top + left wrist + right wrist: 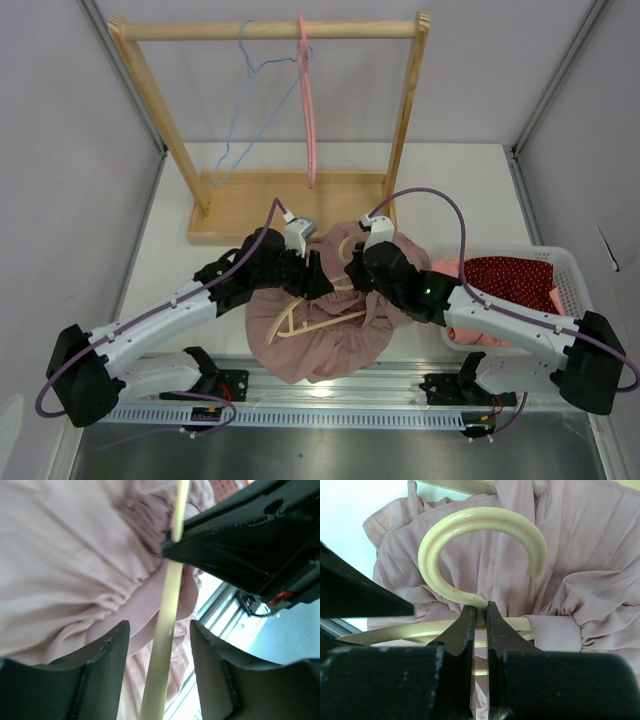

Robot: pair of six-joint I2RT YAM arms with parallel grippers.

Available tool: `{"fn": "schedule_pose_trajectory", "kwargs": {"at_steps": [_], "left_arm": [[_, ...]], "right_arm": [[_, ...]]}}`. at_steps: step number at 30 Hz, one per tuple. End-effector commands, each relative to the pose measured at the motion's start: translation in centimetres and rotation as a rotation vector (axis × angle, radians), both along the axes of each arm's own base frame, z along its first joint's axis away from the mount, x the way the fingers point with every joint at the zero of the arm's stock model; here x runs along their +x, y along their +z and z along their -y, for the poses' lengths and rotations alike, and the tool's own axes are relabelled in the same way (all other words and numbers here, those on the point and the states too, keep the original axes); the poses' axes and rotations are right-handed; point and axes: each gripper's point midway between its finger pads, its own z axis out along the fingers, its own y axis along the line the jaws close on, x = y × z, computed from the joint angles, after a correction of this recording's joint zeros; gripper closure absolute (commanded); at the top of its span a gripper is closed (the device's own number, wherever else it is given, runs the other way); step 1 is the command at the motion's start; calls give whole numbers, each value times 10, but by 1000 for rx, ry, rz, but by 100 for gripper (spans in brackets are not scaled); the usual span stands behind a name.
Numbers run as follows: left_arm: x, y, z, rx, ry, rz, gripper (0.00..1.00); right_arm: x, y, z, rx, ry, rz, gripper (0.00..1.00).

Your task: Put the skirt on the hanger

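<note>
There's the right gripper [480, 625], jaws clamped on the hanger [480, 517] neck, left gripper [159, 628] jaws apart astride its arm, skirt [330, 355] bunched beneath the hanger, so hold level and catch waistband only!

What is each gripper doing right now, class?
Left gripper: open, straddling the hanger bar.
Right gripper: shut on the hanger's neck.
</note>
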Motion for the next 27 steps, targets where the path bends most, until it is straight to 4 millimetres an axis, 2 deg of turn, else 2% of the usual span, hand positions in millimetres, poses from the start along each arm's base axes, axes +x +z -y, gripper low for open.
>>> {"fn": "schedule_pose_trajectory", "kwargs": {"at_steps": [1,5,8,9,10,11,13,16,17,19,20,23,27], "left_arm": [[11,29,-15,-5,106,75,43],[16,34,-34,24,204,86,39],[24,25,-56,78,327,57,37],[27,25,-62,78,360,49,37],[26,14,-67,84,371,27,39],[27,18,-72,50,396,19,42],[16,9,-62,-10,313,-22,50],[9,0,-54,-23,252,-45,52],[4,-11,-54,-13,230,-69,53],[2,-13,-49,-27,204,-67,55],[-2,-22,-49,-19,190,-86,58],[-8,-33,-45,-13,158,-117,65],[-13,-42,-39,-18,137,-132,64]], "right_arm": [[6,16,6,44,-42,51,100],[3,21,9,69,-35,67,100],[2,22,11,79,-36,71,100],[1,27,11,94,-33,78,100],[0,27,11,96,-27,78,100],[0,28,10,107,-19,78,100],[-2,31,10,116,-14,85,100],[-4,32,11,122,-5,85,100],[-3,34,11,128,-7,88,100],[-4,34,12,134,-7,87,100],[-5,35,12,138,-7,90,100],[-4,35,13,150,-11,85,100],[-5,37,14,163,-9,85,100]]}}
